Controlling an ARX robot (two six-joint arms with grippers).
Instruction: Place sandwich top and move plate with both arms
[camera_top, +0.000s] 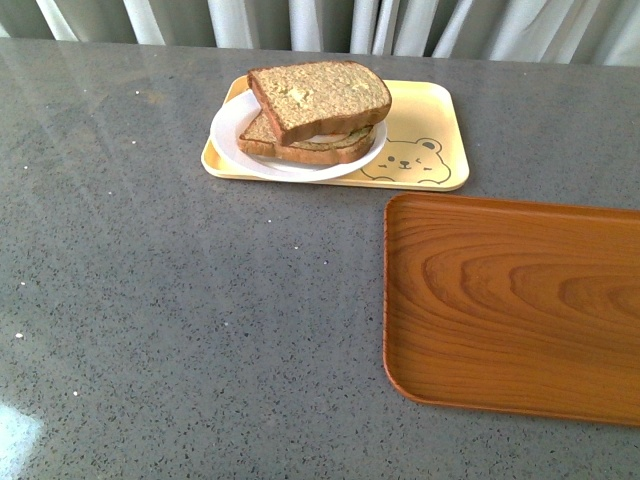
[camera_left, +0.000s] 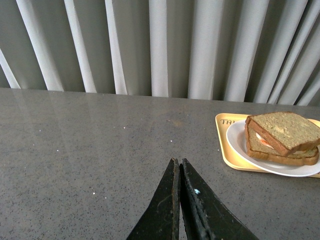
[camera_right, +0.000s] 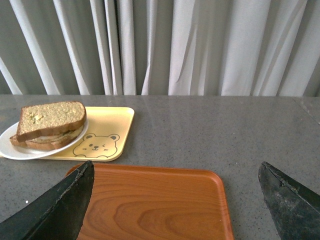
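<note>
The sandwich top (camera_top: 322, 98), a thick brown bread slice, lies tilted on a lower slice on the white plate (camera_top: 232, 132). The plate sits on the left part of the beige bear tray (camera_top: 430, 130). The stack also shows in the left wrist view (camera_left: 283, 134) and the right wrist view (camera_right: 51, 120). My left gripper (camera_left: 178, 162) is shut and empty above bare grey table, apart from the plate (camera_left: 235, 137). My right gripper (camera_right: 175, 172) is open wide and empty above the wooden tray (camera_right: 155, 205). Neither arm shows in the front view.
A brown wooden tray (camera_top: 515, 305) lies at the front right, close to the bear tray. The grey speckled table (camera_top: 180, 320) spreads to the left and front. Grey curtains (camera_left: 160, 45) hang behind the table's far edge.
</note>
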